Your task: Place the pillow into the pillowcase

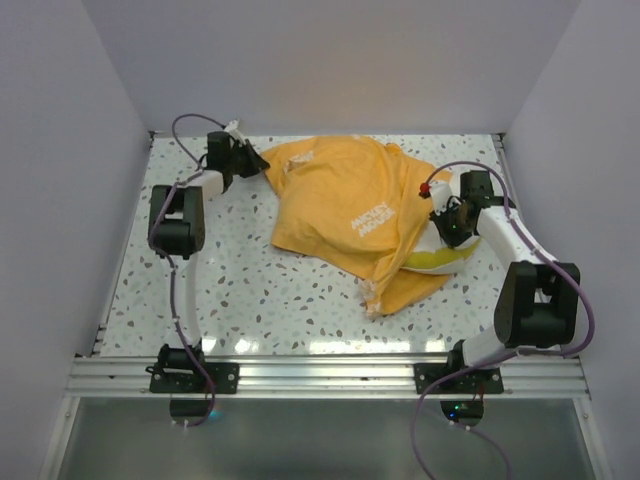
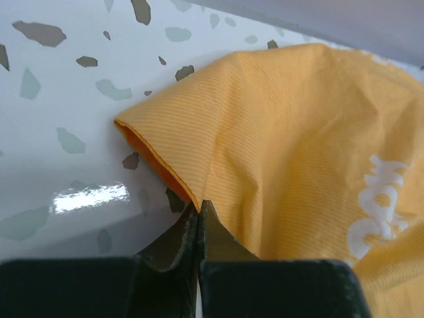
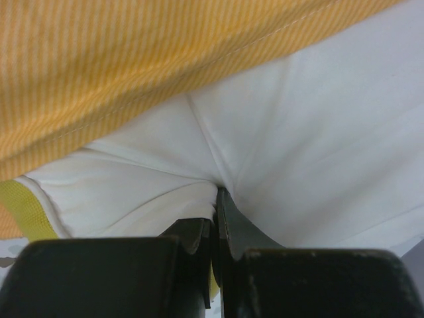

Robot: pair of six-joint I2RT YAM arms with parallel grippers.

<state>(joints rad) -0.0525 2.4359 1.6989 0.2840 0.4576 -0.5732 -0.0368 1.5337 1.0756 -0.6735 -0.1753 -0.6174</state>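
From above: a white speckled table (image 1: 250,300), pale walls (image 1: 330,60) on three sides, a metal rail (image 1: 320,375) along the near edge. Two arms, one pillowcase (image 1: 340,210) heaped at the far middle, one pillow (image 1: 440,260) poking out at its right near corner. The left gripper (image 1: 255,160) is at the cloth's far left corner, the right gripper (image 1: 440,225) at the pillow.

Left wrist: the left gripper (image 2: 200,209) is pinched tight on the orange pillowcase (image 2: 298,146) hem, just above the table (image 2: 66,99).

Right wrist: the right gripper (image 3: 217,195) is clamped on a fold of white pillow (image 3: 298,146), pillowcase (image 3: 132,66) draped over it.
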